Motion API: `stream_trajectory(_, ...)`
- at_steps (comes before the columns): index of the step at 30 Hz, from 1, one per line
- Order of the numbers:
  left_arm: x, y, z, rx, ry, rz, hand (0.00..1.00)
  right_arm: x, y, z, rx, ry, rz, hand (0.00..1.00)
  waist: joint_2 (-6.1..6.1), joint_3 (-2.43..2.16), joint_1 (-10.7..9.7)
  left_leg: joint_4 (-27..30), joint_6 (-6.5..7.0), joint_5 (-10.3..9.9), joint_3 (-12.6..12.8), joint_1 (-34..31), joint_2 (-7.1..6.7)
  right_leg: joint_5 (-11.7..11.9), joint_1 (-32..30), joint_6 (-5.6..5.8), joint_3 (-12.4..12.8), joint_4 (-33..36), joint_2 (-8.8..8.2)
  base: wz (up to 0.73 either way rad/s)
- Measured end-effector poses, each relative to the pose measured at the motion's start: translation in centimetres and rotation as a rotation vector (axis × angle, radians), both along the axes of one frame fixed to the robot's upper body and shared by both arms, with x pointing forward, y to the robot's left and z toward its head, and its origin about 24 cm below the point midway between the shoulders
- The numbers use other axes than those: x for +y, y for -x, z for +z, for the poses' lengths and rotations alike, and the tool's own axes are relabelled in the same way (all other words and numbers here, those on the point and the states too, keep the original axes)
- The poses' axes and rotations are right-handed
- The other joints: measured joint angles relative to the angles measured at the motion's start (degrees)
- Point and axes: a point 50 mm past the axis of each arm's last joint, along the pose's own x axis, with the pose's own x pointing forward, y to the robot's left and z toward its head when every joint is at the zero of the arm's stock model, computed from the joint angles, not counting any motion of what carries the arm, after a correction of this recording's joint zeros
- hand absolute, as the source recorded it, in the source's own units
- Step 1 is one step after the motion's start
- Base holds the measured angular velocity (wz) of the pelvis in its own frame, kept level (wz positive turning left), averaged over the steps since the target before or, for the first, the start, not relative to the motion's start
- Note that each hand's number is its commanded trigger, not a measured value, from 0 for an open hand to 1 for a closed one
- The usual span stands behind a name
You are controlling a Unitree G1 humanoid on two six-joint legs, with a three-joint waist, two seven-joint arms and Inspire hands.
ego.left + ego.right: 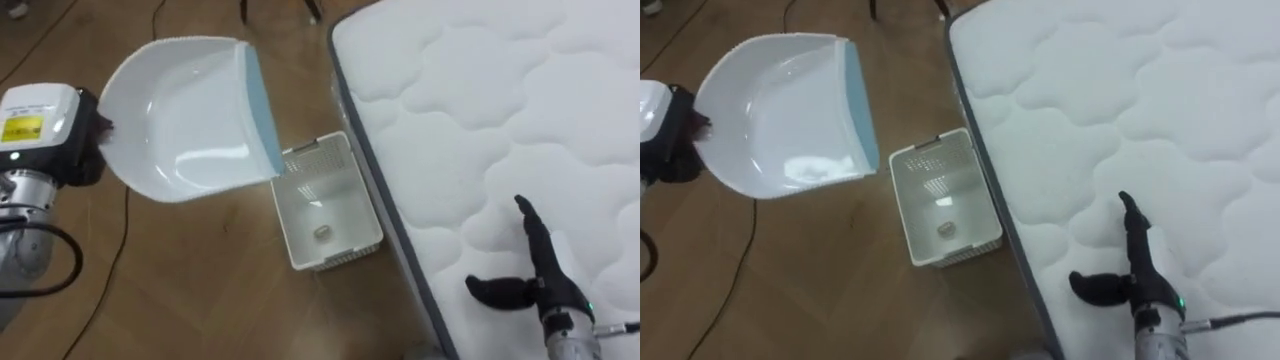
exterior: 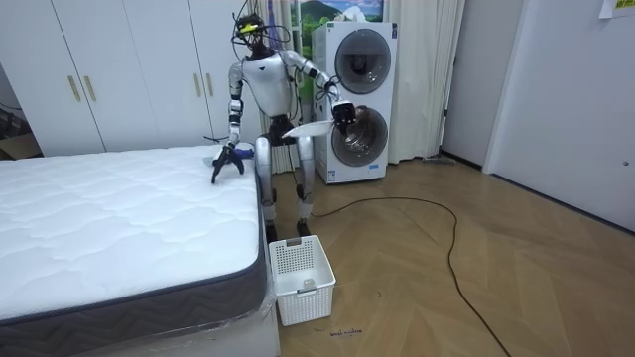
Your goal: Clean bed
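Observation:
My left hand (image 1: pixel 82 135) is shut on the handle of a white dustpan (image 1: pixel 185 120) with a blue lip. The pan hangs tilted, its lip well above the height of a white slotted basket (image 1: pixel 345 205) on the wooden floor beside the bed. A small pale scrap (image 1: pixel 322 232) lies on the basket's bottom. My right hand (image 1: pixel 535 265) moves open above the white quilted mattress (image 1: pixel 480 100) near its edge, fingers straight and thumb spread. In the room view I stand at the bed's far corner, dustpan (image 2: pixel 313 129) held out on the room view's right.
A dark cable (image 2: pixel 427 213) trails over the floor past the basket (image 2: pixel 303 278). Two stacked washing machines (image 2: pixel 355 99) and white wardrobes (image 2: pixel 129 69) stand behind me. The mattress has a grey side band (image 1: pixel 390 215) next to the basket.

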Motion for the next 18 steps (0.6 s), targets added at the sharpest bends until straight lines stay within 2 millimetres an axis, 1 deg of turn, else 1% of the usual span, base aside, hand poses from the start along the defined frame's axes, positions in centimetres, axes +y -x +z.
stream_trajectory(1,-0.6,0.2,0.1,-0.023,0.022,-0.019,1.0,-0.4,0.5,-0.2,0.018,-0.001,-0.028,0.0,-0.17,-0.17,0.32,-1.39,-0.03,-0.02,0.01,1.34,0.25,0.77,1.5,0.19,0.08,-1.92,0.48,-0.14)
stream_trajectory(3,-2.0,0.5,0.0,-0.06,0.074,-0.056,1.0,-0.9,1.2,0.0,0.012,-0.001,-0.063,0.0,-0.28,-0.26,0.64,-3.67,-0.05,-0.04,0.54,3.81,0.53,2.24,4.0,0.57,0.5,-5.1,1.16,-0.22)
stream_trajectory(4,-2.4,0.5,0.0,-0.066,0.084,-0.068,1.0,-1.0,1.3,0.0,0.012,0.002,-0.068,0.0,-0.31,-0.27,0.87,-4.09,-0.01,-0.06,0.91,4.44,0.73,2.73,4.64,0.77,0.99,-5.99,1.5,-0.37)
stream_trajectory(5,-3.1,0.7,0.1,-0.08,0.109,-0.094,1.0,-1.0,1.6,-0.1,0.017,0.006,-0.075,0.0,-0.39,-0.33,1.29,-4.73,0.02,-0.08,1.1,5.41,1.02,3.76,5.81,0.86,1.21,-7.76,1.83,-0.38)
stream_trajectory(6,-3.9,0.8,0.2,-0.096,0.13,-0.123,1.0,-1.0,1.9,-0.2,0.024,0.008,-0.076,0.0,-0.71,-0.48,1.32,-5.88,0.05,-0.09,1.21,6.62,1.01,4.41,6.69,1.04,1.48,-8.95,1.9,-0.37)
stream_trajectory(7,-4.2,0.8,0.3,-0.102,0.141,-0.137,1.0,-1.0,2.0,-0.2,0.026,0.005,-0.078,0.0,-0.92,-0.62,1.34,-6.22,0.1,-0.12,1.36,7.13,1.0,4.62,6.99,1.11,1.55,-9.28,1.89,-0.4)
stream_trajectory(8,-4.7,0.9,0.1,-0.11,0.171,-0.152,1.0,-0.8,2.4,-0.3,0.027,-0.008,-0.094,0.0,-1.55,-0.71,1.66,-6.59,0.28,-0.26,2.78,8.33,1.32,4.93,7.37,1.23,1.24,-9.36,1.8,-0.66)
stream_trajectory(9,-5.0,1.3,-0.5,-0.112,0.217,-0.141,1.0,-0.7,2.4,-0.2,0.012,-0.02,-0.102,0.0,-1.71,-0.79,2.1,-7.19,0.24,-0.7,4.71,9.86,1.81,5.55,7.62,1.21,0.76,-9.35,1.9,-0.82)
stream_trajectory(10,-5.1,1.6,-0.9,-0.11,0.236,-0.13,1.0,-0.6,2.4,-0.1,0.005,-0.025,-0.102,0.0,-1.76,-0.77,2.15,-7.3,0.23,-0.91,5.87,10.67,2.13,5.85,7.78,1.16,0.38,-9.35,1.98,-1.03)
stream_trajectory(11,-5.2,2.1,-1.6,-0.094,0.264,-0.117,1.0,-0.4,2.2,0.0,-0.003,-0.031,-0.101,0.0,-1.96,-0.71,2.48,-7.56,0.09,-1.65,7.9,12.29,2.69,6.26,8.03,0.82,-2.02,-9.25,1.74,-0.95)
stream_trajectory(12,-5.3,2.4,-1.9,-0.087,0.276,-0.111,1.0,-0.3,2.2,-0.1,-0.003,-0.034,-0.102,0.0,-2.18,-0.7,2.95,-8.02,-0.02,-2.0,9.59,13.37,3.08,6.55,8.03,0.53,-3.42,-9.08,1.47,-1.45)
stream_trajectory(13,-5.6,2.9,-2.7,-0.077,0.313,-0.091,1.0,-0.3,2.2,-0.1,-0.004,-0.033,-0.099,0.0,-2.5,-0.79,4.3,-9.1,-0.23,-2.26,12.33,15.43,3.56,7.55,8.02,-0.07,-6.35,-9.3,0.94,-1.65)
stream_trajectory(14,-5.9,3.3,-3.2,-0.074,0.345,-0.075,1.0,-0.2,2.1,-0.1,-0.001,-0.034,-0.099,0.0,-2.86,-0.81,5.37,-9.96,-0.3,-2.56,13.69,16.46,3.8,8.49,7.74,-0.68,-9.93,-9.51,0.34,-1.65)
stream_trajectory(15,-6.0,3.5,-3.3,-0.076,0.357,-0.071,1.0,-0.1,2.1,-0.1,-0.003,-0.041,-0.102,0.0,-3.13,-0.94,5.97,-10.15,-0.36,-2.69,15.08,16.69,4.13,9.12,7.38,-1.13,-11.8,-9.77,0.0,-1.44)
stream_trajectory(16,-6.3,3.6,-3.2,-0.086,0.374,-0.075,1.0,0.1,1.9,-0.2,-0.01,-0.067,-0.118,0.0,-3.44,-1.05,6.38,-10.41,-0.38,-2.77,17.86,17.11,5.14,10.59,7.19,-1.98,-15.25,-11.16,-0.52,-1.23)
stream_trajectory(17,-6.8,3.6,-3.1,-0.096,0.389,-0.085,1.0,0.4,1.9,-0.4,-0.012,-0.096,-0.134,0.0,-4.15,-1.04,6.46,-10.75,-0.37,-2.9,20.95,17.77,6.07,11.69,7.35,-2.77,-18.22,-12.11,-0.5,-1.22)
stream_trajectory(18,-7.0,3.8,-3.1,-0.098,0.397,-0.088,1.0,0.6,2.0,-0.5,-0.011,-0.108,-0.141,0.0,-4.62,-1.32,6.72,-11.04,-0.48,-3.0,23.02,18.21,6.45,12.07,7.59,-3.33,-19.66,-12.02,-0.55,-1.38)
